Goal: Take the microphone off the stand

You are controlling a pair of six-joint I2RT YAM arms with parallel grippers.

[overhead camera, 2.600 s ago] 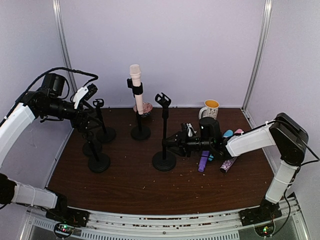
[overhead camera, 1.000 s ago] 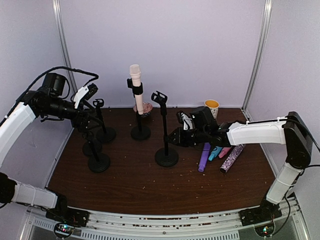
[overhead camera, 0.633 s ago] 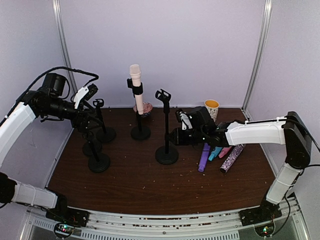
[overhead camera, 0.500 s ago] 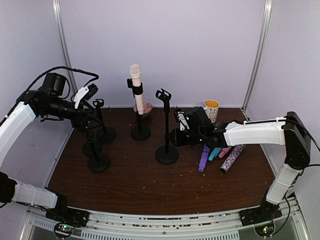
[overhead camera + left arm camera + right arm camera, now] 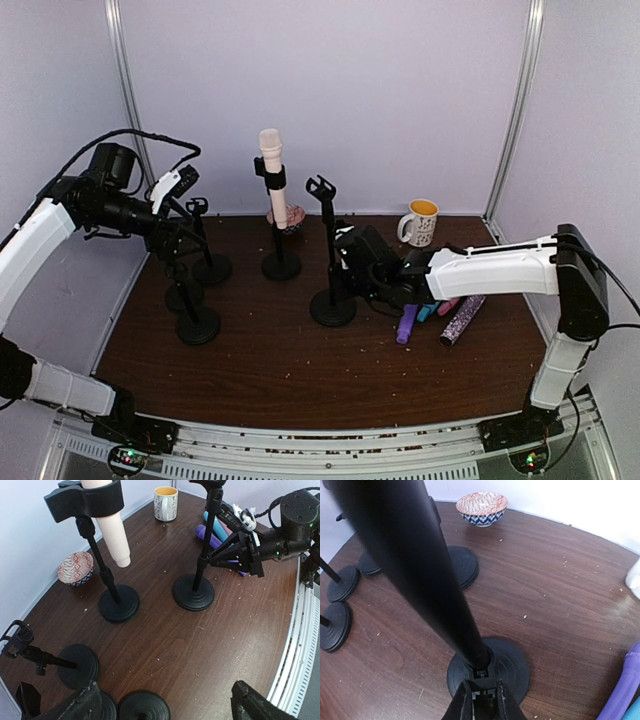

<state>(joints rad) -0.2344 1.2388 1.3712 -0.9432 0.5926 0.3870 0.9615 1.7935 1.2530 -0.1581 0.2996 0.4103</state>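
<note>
A cream microphone (image 5: 271, 172) stands upright in the clip of a black stand (image 5: 281, 266) at the back middle. It also shows in the left wrist view (image 5: 111, 527), clipped and pointing down towards its base (image 5: 119, 604). My right gripper (image 5: 343, 268) is shut low on the pole of an empty black stand (image 5: 331, 305), right of the microphone's stand. In the right wrist view my gripper (image 5: 484, 702) pinches the pole's lower joint above the round base (image 5: 510, 666). My left gripper (image 5: 178, 245) is open and empty among the left stands, fingers (image 5: 75, 707) wide apart.
Three small empty stands (image 5: 198, 325) crowd the left side. A purple microphone (image 5: 406, 323), blue, pink and glittery ones (image 5: 461, 320) lie behind my right forearm. A mug (image 5: 420, 221) stands at the back right, a patterned bowl (image 5: 481, 502) by the back wall.
My right gripper has moved left and closer onto the empty stand's pole, and the stand's top now leans left. The mug is uncovered. The left arm has barely moved.
</note>
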